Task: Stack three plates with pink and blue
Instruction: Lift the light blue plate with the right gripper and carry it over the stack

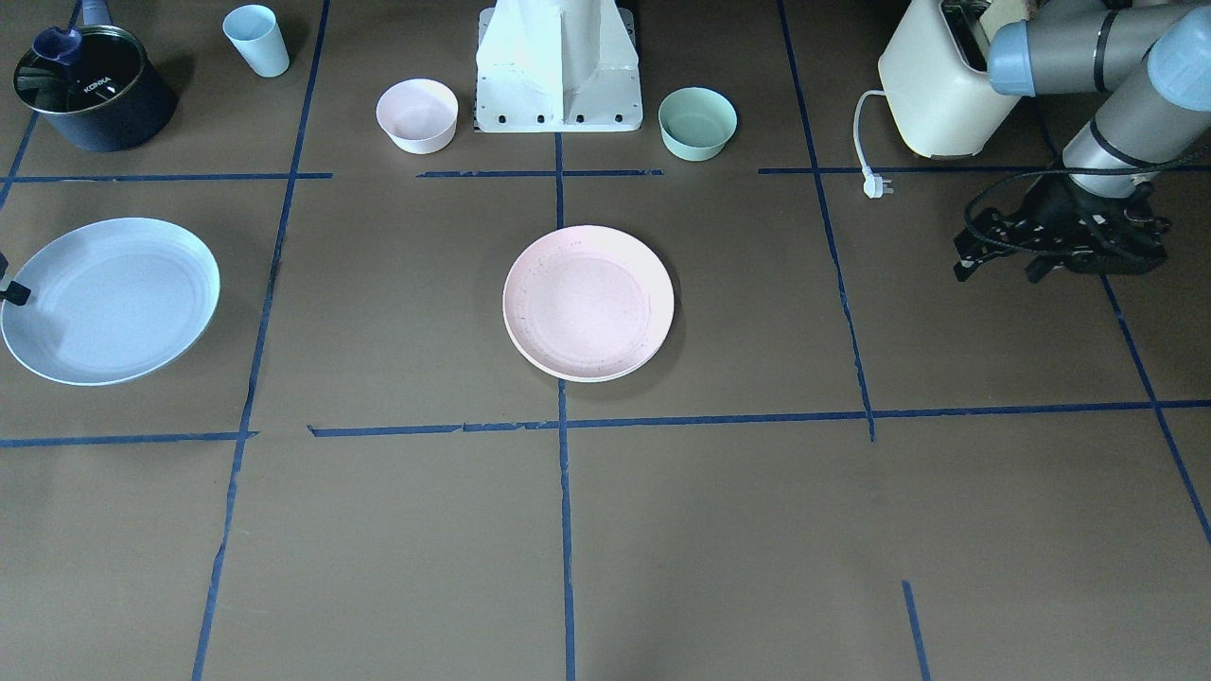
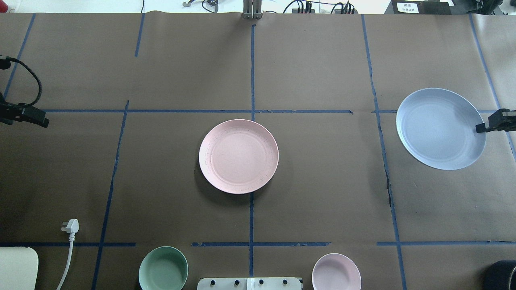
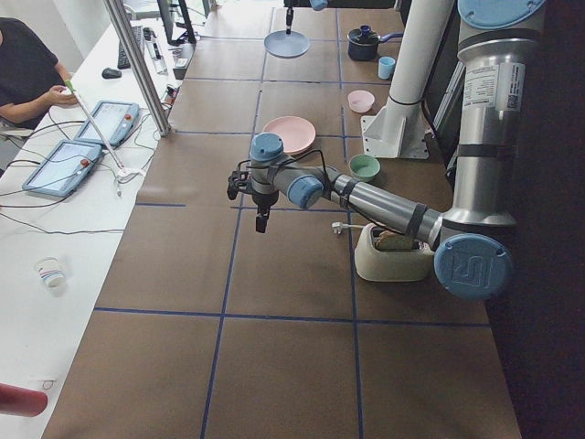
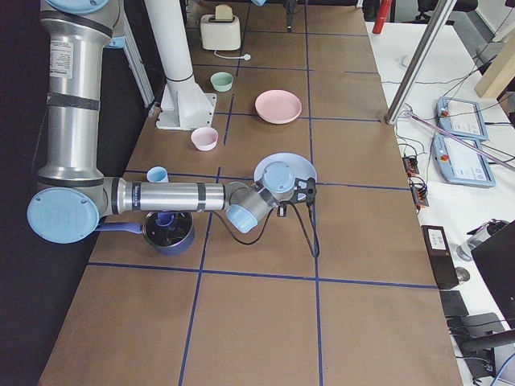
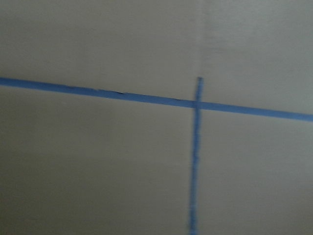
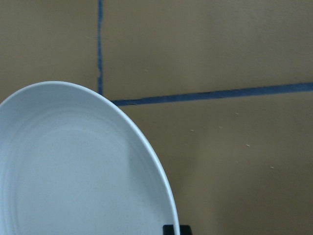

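The right tool (image 2: 481,128) is clamped on the outer rim of the blue plate (image 2: 440,128), at the table's (image 2: 322,193) right end. In the right wrist view two dark fingertips show at the bottom edge, one on each side of the plate's rim. The plate appears level. I cannot tell whether its underside touches the table.

The left tool (image 1: 998,272) hangs over bare table at the left end, well apart from every plate. Its jaws stand apart in the front view and hold nothing. Its wrist camera shows only brown paper and crossed blue tape lines.

The pink plate (image 2: 238,156) lies at the table's centre, over a tape line. In the front view a paler rim shows under its near edge: the cream plate (image 1: 587,376) lies beneath it, the two stacked evenly. The blue plate is well apart from this stack.

Near the robot's base stand a green bowl (image 2: 163,268) and a pink bowl (image 2: 336,272). A toaster (image 1: 932,85) with its loose plug (image 2: 71,226) sits at the left end, near the robot's side.
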